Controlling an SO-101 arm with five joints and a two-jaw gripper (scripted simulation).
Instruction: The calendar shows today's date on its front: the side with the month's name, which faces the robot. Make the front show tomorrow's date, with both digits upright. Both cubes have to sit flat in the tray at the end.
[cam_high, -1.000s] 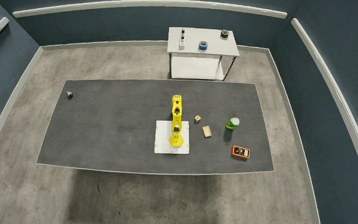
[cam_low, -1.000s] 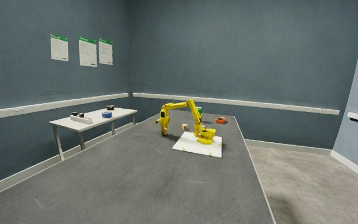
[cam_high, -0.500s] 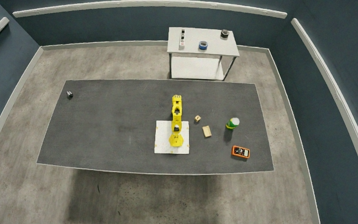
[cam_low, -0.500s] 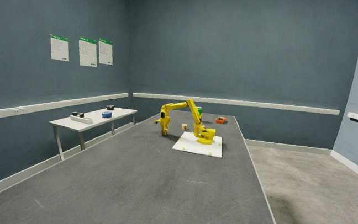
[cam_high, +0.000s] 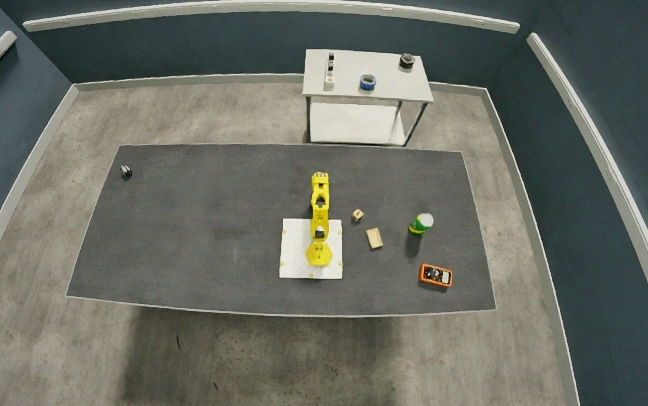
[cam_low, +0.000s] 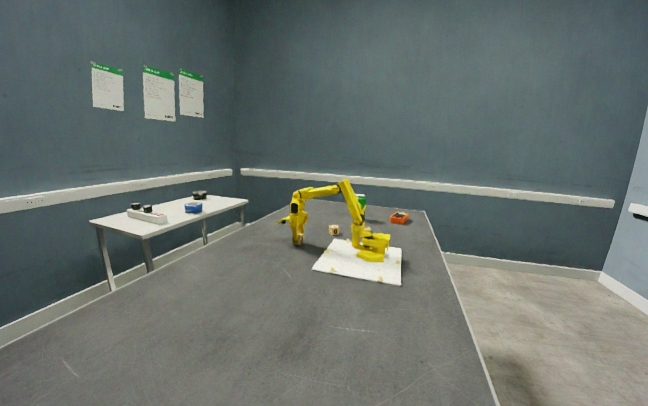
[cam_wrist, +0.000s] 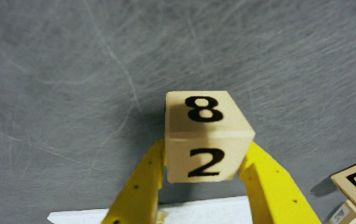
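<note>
- The gripper (cam_wrist: 205, 165) is clamped on a wooden cube (cam_wrist: 207, 137), its yellow fingers pressed to the cube's two sides; the cube shows an 8 on the upper face and a 2 on the face toward the camera, lower centre of the wrist view.
- A second cube (cam_high: 357, 215) sits on the table just right of the arm, right of centre in the top view, with the wooden tray (cam_high: 374, 238) just below and to its right, apart from it.
- The table top (cam_high: 200, 235) is a dark grey, scuffed mat with pale scratches; the arm's base stands on a white sheet (cam_high: 295, 250).
- Further right on the mat: a green-and-white bottle (cam_high: 421, 223) and an orange meter (cam_high: 436, 275). A small dark object (cam_high: 126, 171) lies near the mat's upper left corner.
- The floor (cam_high: 300, 360) is mottled concrete; blue-grey walls carry a white rail.
- A white side table (cam_high: 350, 90) at upper centre holds a power strip (cam_high: 329, 72), blue tape (cam_high: 368, 82) and a dark roll (cam_high: 407, 60).
- Three posters (cam_low: 159, 93) hang at the exterior view's upper left.
</note>
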